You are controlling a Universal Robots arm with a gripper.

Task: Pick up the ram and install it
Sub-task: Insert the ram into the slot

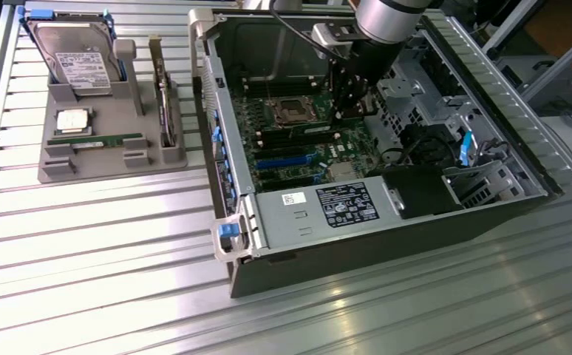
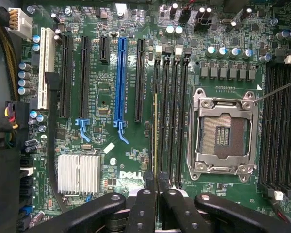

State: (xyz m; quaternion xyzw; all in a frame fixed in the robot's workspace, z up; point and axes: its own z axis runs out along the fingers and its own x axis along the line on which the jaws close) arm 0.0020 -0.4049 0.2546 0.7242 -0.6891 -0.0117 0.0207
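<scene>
Fingers (image 2: 146, 187) pinch the ram (image 2: 155, 136) (edge-on), seemingly over a slot.

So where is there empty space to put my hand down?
The slatted table is bare in front of the grey holder tray and beside the computer case. Inside the case it's crowded: the pincer, shut on the ram, is over the motherboard.

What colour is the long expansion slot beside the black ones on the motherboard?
Blue slot, clearest in the wrist view.
</scene>
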